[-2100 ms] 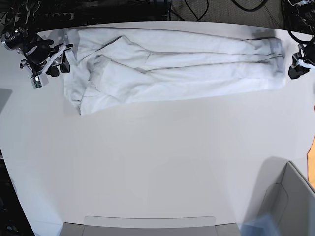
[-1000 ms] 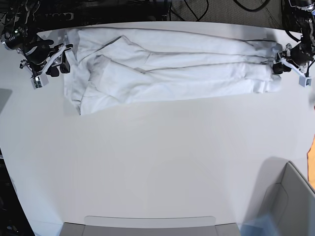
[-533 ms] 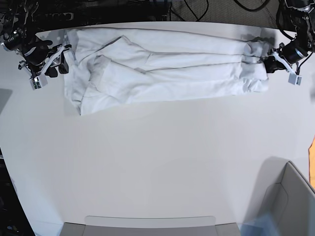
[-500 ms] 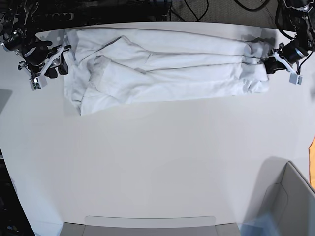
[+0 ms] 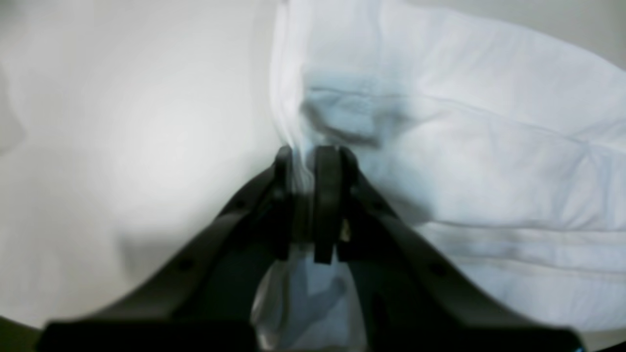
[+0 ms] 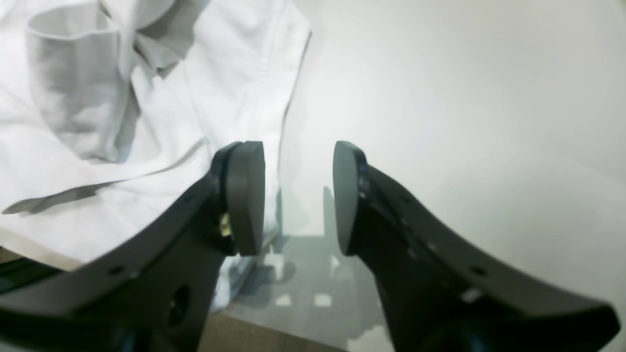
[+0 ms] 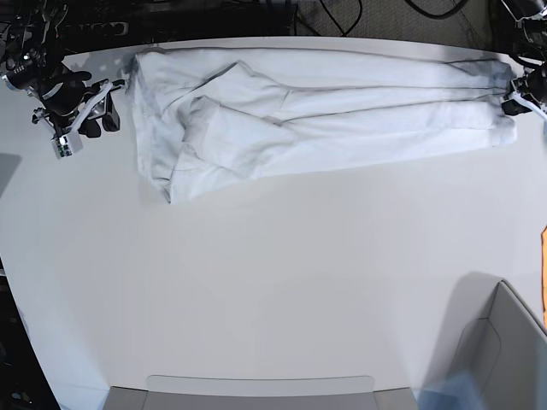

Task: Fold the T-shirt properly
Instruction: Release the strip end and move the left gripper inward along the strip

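White cotton, soft and creased, is what the T-shirt (image 7: 316, 120) is judged to be: light, limp, likely to sag and drag wherever it is not supported. It is laid as a long folded band along the far edge of the worktop (image 7: 273, 282). One end is pinched between the nearly closed pads of the left hand (image 5: 308, 200), with cloth bunched between them. The right hand (image 6: 298, 195) is held partly open and empty, just beside the other end's hem. A hold is best taken at hems or corners, where doubled fabric can be gripped without slipping.
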`<state>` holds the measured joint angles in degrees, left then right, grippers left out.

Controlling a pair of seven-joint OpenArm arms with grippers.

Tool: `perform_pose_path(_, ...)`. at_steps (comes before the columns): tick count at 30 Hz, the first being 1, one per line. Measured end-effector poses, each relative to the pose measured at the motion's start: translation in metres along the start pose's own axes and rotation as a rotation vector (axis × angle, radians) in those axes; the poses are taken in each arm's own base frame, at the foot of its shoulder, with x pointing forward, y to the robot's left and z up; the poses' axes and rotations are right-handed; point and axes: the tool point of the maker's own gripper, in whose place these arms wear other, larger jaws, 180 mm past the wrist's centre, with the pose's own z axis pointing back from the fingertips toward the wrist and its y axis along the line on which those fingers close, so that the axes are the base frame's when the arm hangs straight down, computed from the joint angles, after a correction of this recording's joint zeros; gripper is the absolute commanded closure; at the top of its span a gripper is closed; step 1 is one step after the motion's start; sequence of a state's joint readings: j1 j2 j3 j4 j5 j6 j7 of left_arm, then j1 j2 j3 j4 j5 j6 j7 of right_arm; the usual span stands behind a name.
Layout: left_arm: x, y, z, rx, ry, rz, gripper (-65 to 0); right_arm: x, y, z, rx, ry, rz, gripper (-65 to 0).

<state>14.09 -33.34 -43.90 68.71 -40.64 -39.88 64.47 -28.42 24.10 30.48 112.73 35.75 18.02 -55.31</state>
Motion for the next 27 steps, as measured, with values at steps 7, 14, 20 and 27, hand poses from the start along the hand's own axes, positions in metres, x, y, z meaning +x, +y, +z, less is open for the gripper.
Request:
perform_pose_path(7,0.033,-0.025,0.043,0.055,-0.104,-0.111,0.0,0.000,0.000,0.000,0.000,0.000,0.000,-23.5)
perform_pose_path(14,0.038,-0.083,0.059,0.047,-0.147,-0.251,0.0,0.000,0.002,-0.001,0.003,-0.004,-0.007,-23.5)
perform_pose_path(20,0.015,-0.145,0.055,-0.044,-0.151,-0.329,0.0,0.000,0.004,-0.001,0.006,-0.006,-0.011,-23.5)
perform_pose_path(27,-0.011,-0.209,0.031,-0.213,-0.118,-0.310,0.0,-0.001,0.004,-0.001,0.007,-0.004,-0.011,-23.5)
